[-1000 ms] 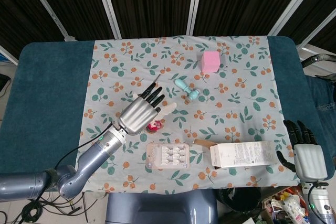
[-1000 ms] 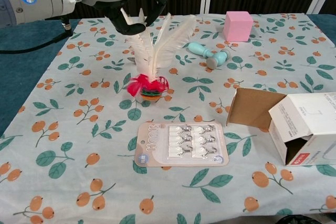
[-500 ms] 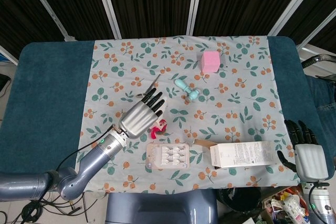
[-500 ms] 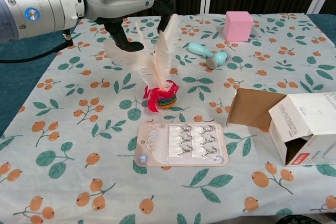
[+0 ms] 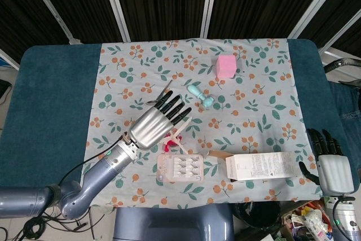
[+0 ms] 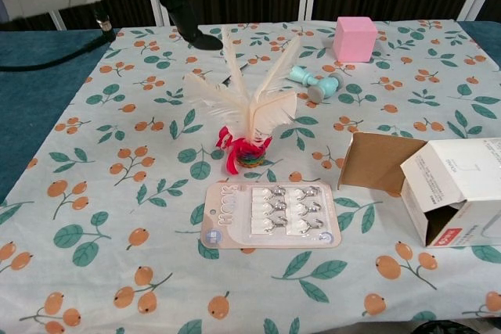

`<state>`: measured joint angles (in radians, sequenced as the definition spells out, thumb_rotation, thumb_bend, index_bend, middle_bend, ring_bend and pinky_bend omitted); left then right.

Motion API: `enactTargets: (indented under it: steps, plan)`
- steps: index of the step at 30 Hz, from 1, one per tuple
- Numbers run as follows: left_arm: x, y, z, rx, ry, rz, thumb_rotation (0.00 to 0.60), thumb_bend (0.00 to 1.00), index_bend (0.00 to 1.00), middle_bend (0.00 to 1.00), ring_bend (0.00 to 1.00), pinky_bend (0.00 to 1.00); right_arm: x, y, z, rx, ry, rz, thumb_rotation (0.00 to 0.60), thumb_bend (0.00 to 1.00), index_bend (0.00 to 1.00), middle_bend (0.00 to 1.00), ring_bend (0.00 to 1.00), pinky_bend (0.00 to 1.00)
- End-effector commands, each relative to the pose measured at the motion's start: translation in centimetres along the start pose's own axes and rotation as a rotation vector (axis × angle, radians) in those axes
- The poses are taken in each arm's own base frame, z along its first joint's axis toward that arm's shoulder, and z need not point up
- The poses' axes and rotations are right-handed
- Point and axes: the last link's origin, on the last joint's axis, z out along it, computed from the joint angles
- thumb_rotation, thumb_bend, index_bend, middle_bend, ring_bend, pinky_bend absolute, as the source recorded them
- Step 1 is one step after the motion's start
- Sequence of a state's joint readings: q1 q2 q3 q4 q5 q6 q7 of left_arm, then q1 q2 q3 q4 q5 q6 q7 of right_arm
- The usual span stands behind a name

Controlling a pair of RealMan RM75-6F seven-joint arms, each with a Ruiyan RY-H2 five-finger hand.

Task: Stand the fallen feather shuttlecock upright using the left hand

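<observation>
— White feathers are free now: a second ago the left hand (image 5: 157, 126) was closed down over the top of the shuttlecock (image 6: 249, 127); now it has lifted clear, fingers spread and holding nothing.

— And the shuttlecock?

— Standing on its red base just below and to the right of that hand, feathers fanned upward, nothing touching it in the chest view. Half a second ago it leaned under the fingers; now it sits square on the cloth (image 6: 117, 193). I'd judge the task done, or all but done, provided it doesn't tip.

— Count things for me, left to right.

— One left hand. One shuttlecock beside its palm. One card of hooks (image 6: 272, 215) just in front of the shuttlecock, nearer the robot than the hand. One pale blue peg-shaped toy (image 6: 315, 81) lying beyond and to the right of the hand. One pink cube (image 6: 355, 37) further off the same way. One open white carton (image 6: 438, 188) on its side, well to the hand's right, flap towards the card.

— The other hand?

— One right hand (image 5: 331, 165), well apart at the far right edge of the worktop (image 5: 51, 94), off the cloth, empty. Its fingers point upward and lie slightly apart.

— Any risk?

— Only that the card lies very close to the base; a nudge there could topple it.
</observation>
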<state>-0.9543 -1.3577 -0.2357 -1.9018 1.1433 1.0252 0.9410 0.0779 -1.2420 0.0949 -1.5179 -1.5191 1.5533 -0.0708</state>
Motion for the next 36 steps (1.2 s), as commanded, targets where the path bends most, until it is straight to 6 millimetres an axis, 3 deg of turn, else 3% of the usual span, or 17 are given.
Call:
enactTargets:
  steps: [1, 6, 14, 19, 26, 30, 36]
  plan:
    - [1.7, -1.5, -0.8, 0.042, 0.032, -0.006, 0.600, 0.22, 0.02, 0.09, 0.00, 0.00, 0.0, 0.0, 0.0, -0.002, 0.002, 0.001, 0.600, 0.19, 0.00, 0.08, 0.03, 0.14]
    - [3.3, -4.5, -3.7, 0.148, 0.016, -0.027, 0.600, 0.21, 0.02, 0.07, 0.00, 0.00, 0.1, 0.0, 0.0, -0.001, 0.004, 0.000, 0.600, 0.19, 0.00, 0.08, 0.03, 0.14]
    - [3.2, -9.1, -12.1, 0.351, -0.063, -0.097, 0.600, 0.20, 0.00, 0.04, 0.00, 0.00, 0.0, -0.2, 0.0, 0.004, 0.001, -0.003, 0.600, 0.19, 0.00, 0.08, 0.03, 0.14]
    - [1.4, -10.5, -17.6, 0.437, -0.095, -0.155, 0.600, 0.19, 0.00, 0.04, 0.00, 0.00, -0.1, -0.5, -0.1, 0.013, 0.003, -0.004, 0.600, 0.19, 0.00, 0.08, 0.03, 0.14]
    - [-2.5, -11.2, -22.9, 0.463, -0.036, -0.249, 0.600, 0.19, 0.00, 0.04, 0.00, 0.00, -0.1, -0.7, -0.1, 0.019, 0.009, -0.001, 0.600, 0.20, 0.00, 0.08, 0.03, 0.14]
    - [-5.1, -11.9, -24.7, 0.468, -0.072, -0.255, 0.600, 0.19, 0.00, 0.04, 0.00, 0.00, 0.0, -0.8, -0.2, 0.019, 0.023, 0.006, 0.600, 0.19, 0.00, 0.08, 0.03, 0.14]
    - [-7.4, -12.3, -25.6, 0.496, -0.095, -0.284, 0.600, 0.19, 0.00, 0.04, 0.00, 0.00, 0.2, -0.8, -0.2, 0.017, 0.038, 0.009, 0.600, 0.19, 0.00, 0.08, 0.03, 0.14]
